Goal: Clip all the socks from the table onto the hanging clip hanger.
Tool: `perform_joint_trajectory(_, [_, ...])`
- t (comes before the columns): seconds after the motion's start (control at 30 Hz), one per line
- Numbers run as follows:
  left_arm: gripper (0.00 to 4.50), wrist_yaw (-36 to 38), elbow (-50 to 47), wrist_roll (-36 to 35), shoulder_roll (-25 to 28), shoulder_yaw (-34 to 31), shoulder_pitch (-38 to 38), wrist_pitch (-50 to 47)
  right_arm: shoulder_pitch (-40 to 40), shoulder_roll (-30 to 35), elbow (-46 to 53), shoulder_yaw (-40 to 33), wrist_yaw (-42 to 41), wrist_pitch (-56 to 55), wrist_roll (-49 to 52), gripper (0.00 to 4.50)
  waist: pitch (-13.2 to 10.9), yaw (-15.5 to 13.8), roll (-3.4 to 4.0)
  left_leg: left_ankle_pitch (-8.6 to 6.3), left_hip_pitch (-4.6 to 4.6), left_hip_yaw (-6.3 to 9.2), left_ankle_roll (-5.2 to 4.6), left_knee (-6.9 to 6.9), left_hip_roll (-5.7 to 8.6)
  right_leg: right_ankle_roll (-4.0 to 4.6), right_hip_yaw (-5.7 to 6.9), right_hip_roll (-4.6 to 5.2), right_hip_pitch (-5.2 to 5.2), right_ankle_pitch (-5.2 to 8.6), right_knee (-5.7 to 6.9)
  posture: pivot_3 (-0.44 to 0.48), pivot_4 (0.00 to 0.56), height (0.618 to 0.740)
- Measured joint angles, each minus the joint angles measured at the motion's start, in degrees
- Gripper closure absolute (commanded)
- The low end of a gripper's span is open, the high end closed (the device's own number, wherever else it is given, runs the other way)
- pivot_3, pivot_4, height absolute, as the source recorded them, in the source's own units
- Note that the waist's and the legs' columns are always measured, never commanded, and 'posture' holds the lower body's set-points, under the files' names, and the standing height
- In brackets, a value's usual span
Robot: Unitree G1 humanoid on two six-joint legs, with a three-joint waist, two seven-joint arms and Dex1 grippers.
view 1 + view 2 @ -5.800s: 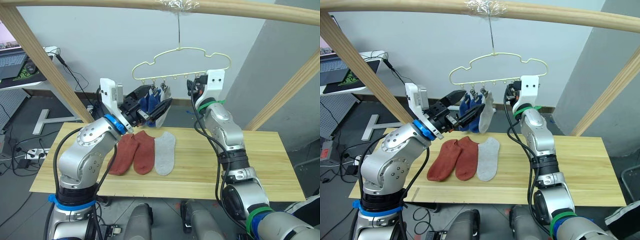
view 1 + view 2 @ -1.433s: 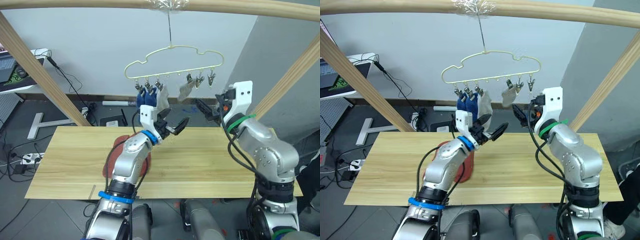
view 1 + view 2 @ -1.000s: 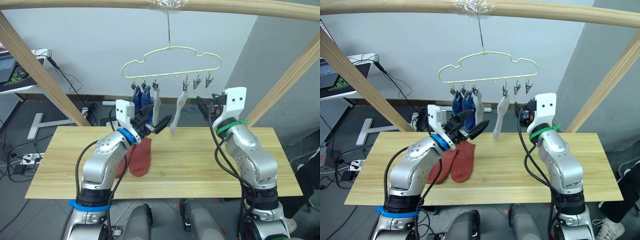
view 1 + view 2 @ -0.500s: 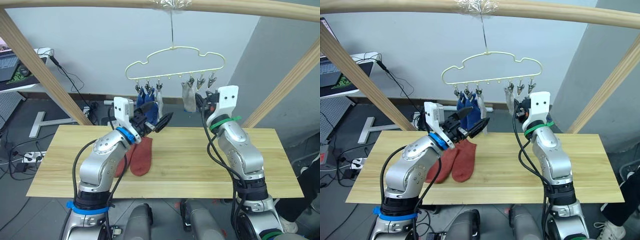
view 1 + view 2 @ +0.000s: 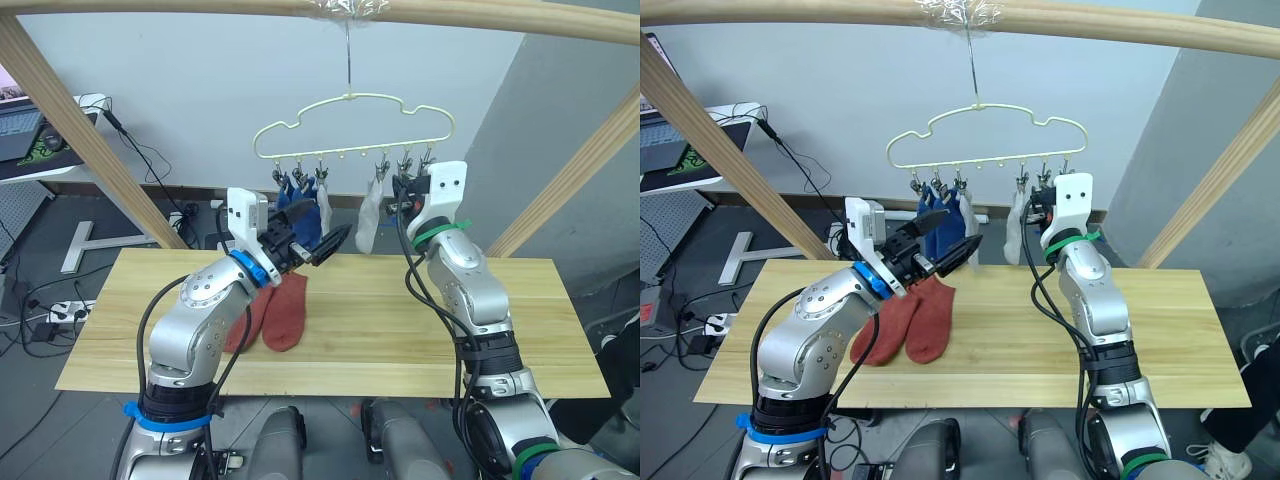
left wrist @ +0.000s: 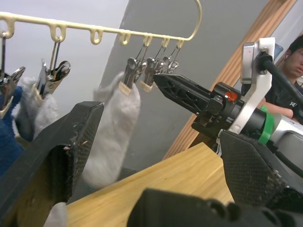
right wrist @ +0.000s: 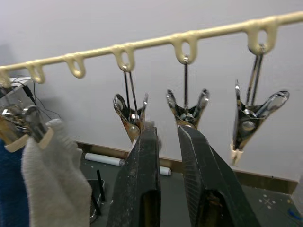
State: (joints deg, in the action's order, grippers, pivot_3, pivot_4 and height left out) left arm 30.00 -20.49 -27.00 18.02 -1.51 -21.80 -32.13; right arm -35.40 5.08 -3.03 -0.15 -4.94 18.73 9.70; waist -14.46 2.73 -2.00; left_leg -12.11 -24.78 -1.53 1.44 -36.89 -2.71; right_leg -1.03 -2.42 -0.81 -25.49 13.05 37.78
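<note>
the two rust-red socks (image 5: pixel 275 312) lie at six o'clock beneath the wide-open, empty left gripper (image 5: pixel 322 242), the nearer arm; the right gripper (image 7: pixel 166 142), nearly closed, points up at the clip hanger (image 5: pixel 350 125).

Your robot's 2 arms are built of rounded, silver-grey metallic shells joined by black segments. The left arm (image 5: pixel 195 320) carries a bright blue ring at the wrist and another blue band low at its base; the right arm (image 5: pixel 470 300) carries a green ring at the wrist and another green band near its base. Each wrist is topped by a white, boxy camera mount with small dark screw holes. Black cables loop loosely along the outside of both arms. The left gripper (image 5: pixel 325 243) and the right gripper (image 7: pixel 169 137) each have 2 long, tapered black fingers with a matte, finely textured surface.
</note>
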Motion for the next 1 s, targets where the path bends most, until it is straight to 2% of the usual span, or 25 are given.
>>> perform_joint_trajectory(0.13, [0.00,-0.4,0.0,0.0,0.0,0.0,0.0,0.0,0.0,0.1,0.0,-0.5,0.0,-0.4,-0.1,2.59,0.0,0.0,0.00,0.00,0.00,0.01,0.00,0.00,0.00,0.00,-0.01,0.00,0.00,0.00,0.00,0.017,0.238,0.740])
perform_joint_trajectory(0.23, [0.00,-0.5,0.0,-0.1,0.0,0.0,0.0,0.0,0.0,0.1,-0.1,-0.7,0.1,-0.4,-0.2,1.50,0.0,-0.1,0.00,0.00,0.00,0.01,0.00,0.00,0.00,0.00,-0.02,0.00,0.00,0.00,0.01,0.011,0.241,0.740])
perform_joint_trajectory(0.53, [0.00,-0.6,0.0,-0.1,0.0,0.0,-0.9,0.0,-1.8,-0.5,-2.4,-1.2,0.4,-0.9,-0.7,1.50,0.0,-0.1,0.00,0.00,0.00,0.00,0.00,-0.01,0.00,0.00,-0.02,0.00,0.00,0.00,0.03,0.010,0.240,0.740])
perform_joint_trajectory(0.6, [0.00,-0.6,0.0,-0.1,0.0,0.0,-0.9,0.0,-1.9,-0.7,-2.7,-1.4,0.3,-0.9,-0.7,1.87,0.0,-0.1,0.00,0.00,0.00,0.00,0.00,-0.01,0.00,0.00,-0.02,0.00,0.00,0.00,0.02,0.014,0.242,0.740])
perform_joint_trajectory(0.7, [0.00,-0.6,0.0,-0.1,0.0,0.0,-0.9,-0.1,-1.9,-0.8,-3.2,-1.7,0.3,-1.0,-0.7,2.75,0.0,-0.1,0.00,0.00,0.00,0.00,0.00,-0.01,0.00,0.00,-0.02,0.00,0.00,0.00,0.03,0.014,0.242,0.740])
perform_joint_trajectory(1.0, [0.00,-0.7,0.0,-0.1,0.0,0.0,-1.0,-0.1,-2.4,-1.0,-4.7,-2.1,0.4,-1.4,-1.3,2.75,0.0,-0.2,0.00,0.00,0.00,0.01,0.00,-0.01,0.00,0.00,-0.01,0.00,0.00,0.00,0.04,0.016,0.248,0.740])
